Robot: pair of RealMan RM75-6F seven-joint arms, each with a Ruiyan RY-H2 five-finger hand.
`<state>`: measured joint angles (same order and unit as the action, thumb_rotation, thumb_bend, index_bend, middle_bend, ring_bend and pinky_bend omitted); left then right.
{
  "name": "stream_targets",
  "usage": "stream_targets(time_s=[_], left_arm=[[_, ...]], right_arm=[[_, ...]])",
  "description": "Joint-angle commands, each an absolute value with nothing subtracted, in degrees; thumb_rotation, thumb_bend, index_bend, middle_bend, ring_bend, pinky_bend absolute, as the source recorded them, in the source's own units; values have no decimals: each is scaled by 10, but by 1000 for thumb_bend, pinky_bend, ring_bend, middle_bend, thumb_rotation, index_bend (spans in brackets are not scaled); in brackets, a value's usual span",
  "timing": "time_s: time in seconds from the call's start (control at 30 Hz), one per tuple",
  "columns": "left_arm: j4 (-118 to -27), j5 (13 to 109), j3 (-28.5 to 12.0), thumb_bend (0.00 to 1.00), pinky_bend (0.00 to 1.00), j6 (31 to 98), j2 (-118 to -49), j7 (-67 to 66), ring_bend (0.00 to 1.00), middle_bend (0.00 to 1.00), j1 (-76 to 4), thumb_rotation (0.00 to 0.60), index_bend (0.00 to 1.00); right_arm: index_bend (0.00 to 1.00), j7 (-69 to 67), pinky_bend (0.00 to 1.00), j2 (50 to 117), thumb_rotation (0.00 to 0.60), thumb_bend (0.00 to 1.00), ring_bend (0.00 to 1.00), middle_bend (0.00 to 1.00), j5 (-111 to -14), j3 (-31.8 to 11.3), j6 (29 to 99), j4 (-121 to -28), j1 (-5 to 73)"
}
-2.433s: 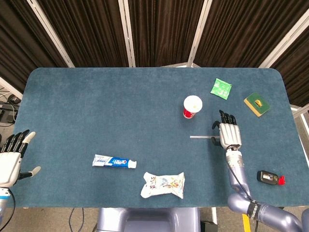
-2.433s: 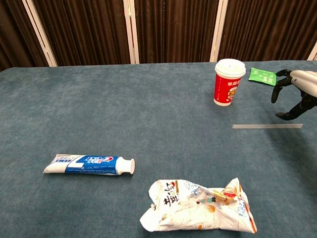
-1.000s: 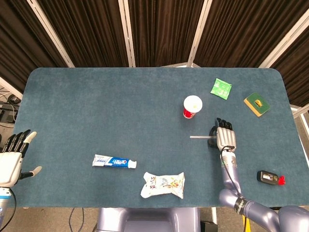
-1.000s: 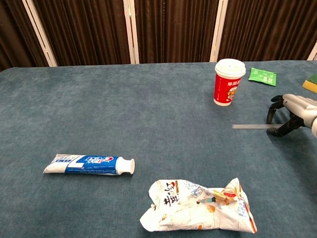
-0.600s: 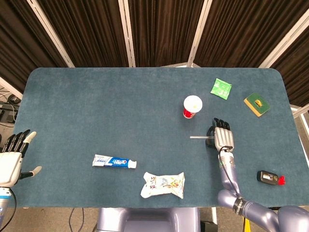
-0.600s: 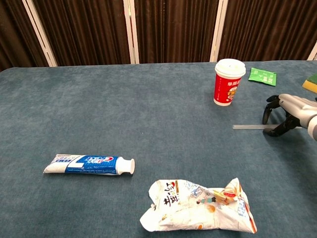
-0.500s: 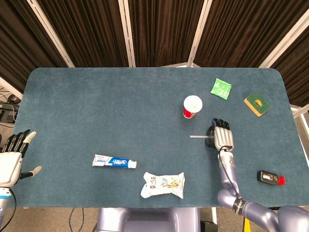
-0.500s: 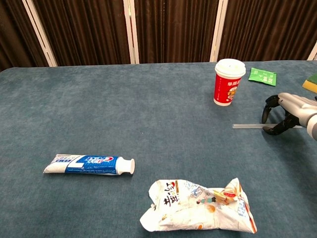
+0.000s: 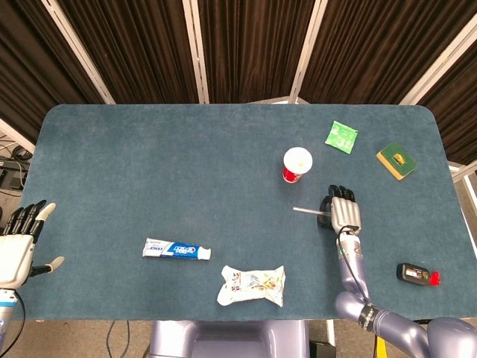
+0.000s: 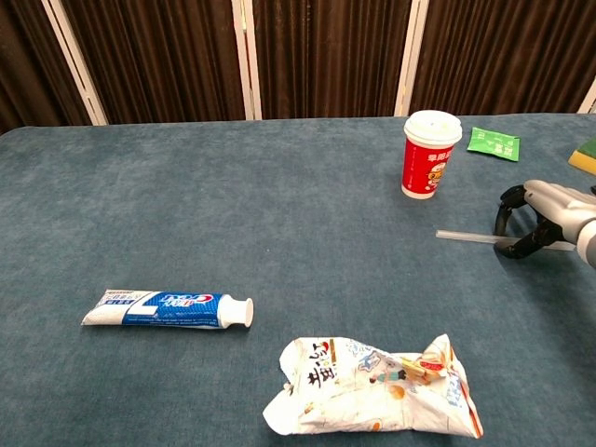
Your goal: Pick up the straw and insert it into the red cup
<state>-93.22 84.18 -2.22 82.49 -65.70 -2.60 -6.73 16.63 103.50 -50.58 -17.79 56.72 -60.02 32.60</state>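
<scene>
Straw (image 10: pixel 466 237) pinched in the right hand (image 10: pixel 533 223), free end toward the red cup (image 10: pixel 428 156).

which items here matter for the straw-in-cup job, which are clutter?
Job:
straw, pinched by right hand
red cup

Clutter:
toothpaste tube
crumpled snack bag
green packet
green-and-yellow pad
black-and-red gadget
left hand, idle

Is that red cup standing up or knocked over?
Upright. The red cup stands on its base on the table with its white lid on top, seen from the side in the chest view and from above in the head view.
</scene>
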Motion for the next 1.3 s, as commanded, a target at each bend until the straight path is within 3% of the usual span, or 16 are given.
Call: stream_targets(time_s=[0.03, 0.4, 0.53, 0.8, 1.1, 1.3], left_arm=[[-932, 842, -22, 0, 0, 825, -657, -25, 0, 0, -67, 600, 0], [-933, 840, -23, 0, 0, 824, -657, -24, 0, 0, -67, 600, 0], [-932, 839, -23, 0, 0, 824, -656, -26, 0, 0, -67, 600, 0], [-933, 834, -24, 0, 0, 821, -656, -27, 0, 0, -68, 600, 0], [-931, 835, -23, 0, 0, 818, -656, -32, 0, 0, -69, 600, 0], [-924, 839, -22, 0, 0, 819, -658, -38, 0, 0, -70, 600, 0]], right_arm=[[560, 163, 0, 1032, 600, 418, 0, 111, -509, -179, 569, -608, 325], [560, 120, 0, 974, 600, 414, 0, 111, -570, -206, 632, -741, 316], [560, 42, 0, 934, 600, 414, 0, 112, -561, -257, 644, -837, 303], [561, -108, 0, 845, 600, 413, 0, 123, -456, -372, 583, -983, 279], [570, -291, 0, 840, 600, 414, 0, 167, -428, -434, 479, -937, 294], [571, -354, 0, 915, 600, 422, 0, 195, -436, -460, 528, -839, 341]])
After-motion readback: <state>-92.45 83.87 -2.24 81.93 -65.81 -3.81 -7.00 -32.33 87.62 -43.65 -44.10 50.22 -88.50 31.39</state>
